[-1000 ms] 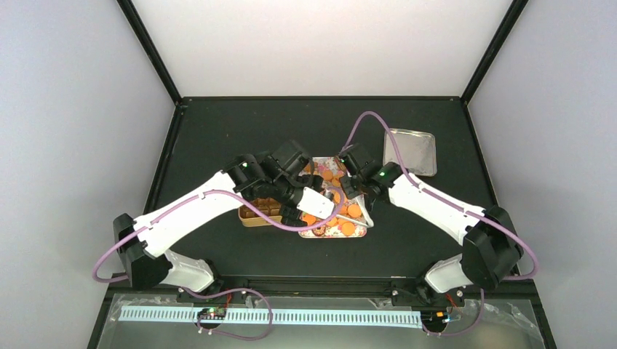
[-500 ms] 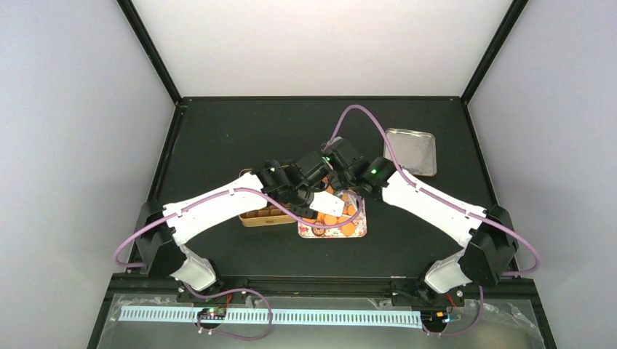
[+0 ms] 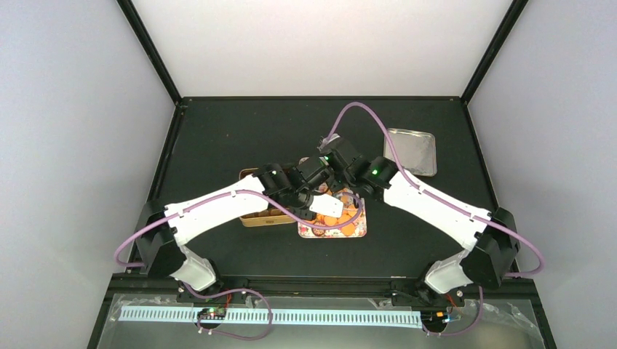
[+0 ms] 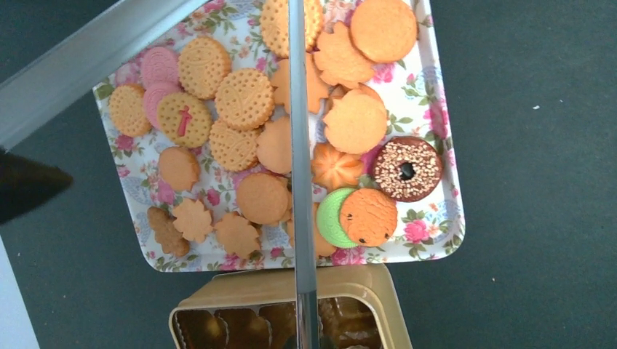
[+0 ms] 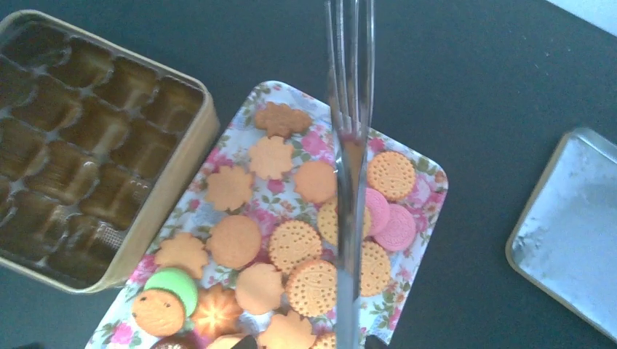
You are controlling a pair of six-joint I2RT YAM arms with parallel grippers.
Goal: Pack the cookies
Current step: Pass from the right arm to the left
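Note:
The cookies (image 4: 247, 98) lie heaped on a floral tray (image 4: 436, 240), mostly round orange-golden ones, with a green one (image 4: 327, 218), pink ones (image 5: 396, 227) and a brown ring (image 4: 407, 169). Both arms meet over this tray (image 3: 331, 231). My left gripper (image 3: 325, 198) carries thin metal tongs (image 4: 300, 218), whose blades are pressed into one strip above the middle of the tray. My right gripper (image 3: 336, 161) carries fork-tipped tongs (image 5: 349, 182) above the pink and dotted cookies. Only the dark tips of the grippers' fingers show. No cookie is visible in either tool.
A square gold tin (image 4: 291, 287) with dark brown paper cups (image 5: 109, 131) stands against the tray's left side (image 3: 255, 217). A shallow silver lid (image 3: 411, 151) lies at the back right, also in the right wrist view (image 5: 575, 233). The mat (image 3: 218, 138) is black.
Both arms have swung inward and now crowd over the tray's far half. The left tongs have closed. The right arm has moved left across the tray.

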